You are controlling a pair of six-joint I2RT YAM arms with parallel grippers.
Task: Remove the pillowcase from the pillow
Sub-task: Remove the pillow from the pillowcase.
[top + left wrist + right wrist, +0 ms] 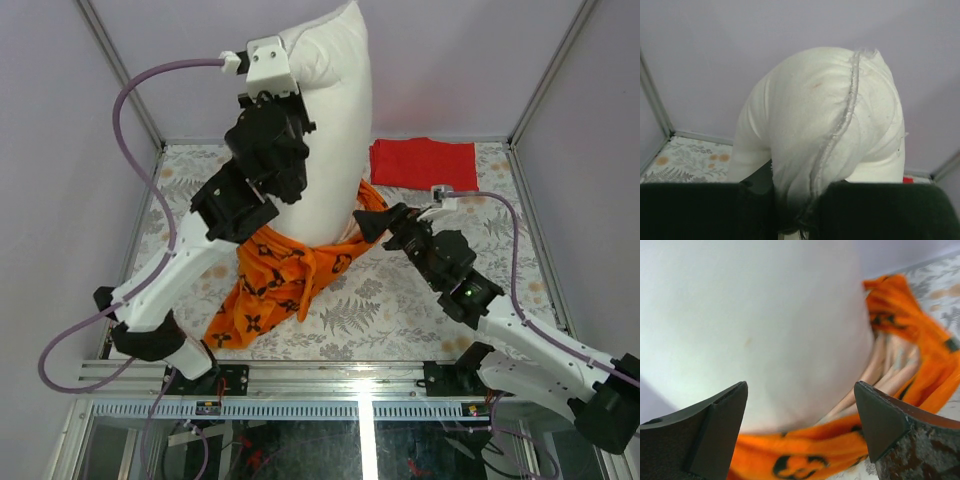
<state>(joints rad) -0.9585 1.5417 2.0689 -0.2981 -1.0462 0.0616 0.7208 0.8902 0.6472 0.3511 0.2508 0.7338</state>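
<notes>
The pillow (325, 110) stands on end near the middle of the table (400, 300), its upper end hoisted toward 12 o'clock. The left pincer (799, 200) is closed narrow on a fold of the white cover next to the seam at that upper end. The pillowcase (280, 275) has slid most of the way down. It sits bunched in an orange ring around the pillow's lower end, and a loose tail spills across the table toward 7 o'clock. The right pincer (800, 387) hangs at the 3 o'clock side of the pillow's base, fingers spread wide and holding nothing, with the bare white flank and the orange rim just ahead of it. A folded red cloth (423, 163) lies apart at 1 o'clock. The pillow looks light, plump and yielding, so it should sag and swing from a single pinch instead of holding its shape. The pillowcase looks thin, limp and easily gathered, and it is likely to cling where it is crumpled tight against the stuffing. The best hold seems to be the bunched orange rim at 3 o'clock, taking fabric alone and none of the pillow, then drawing it down and away toward 6 o'clock.
</notes>
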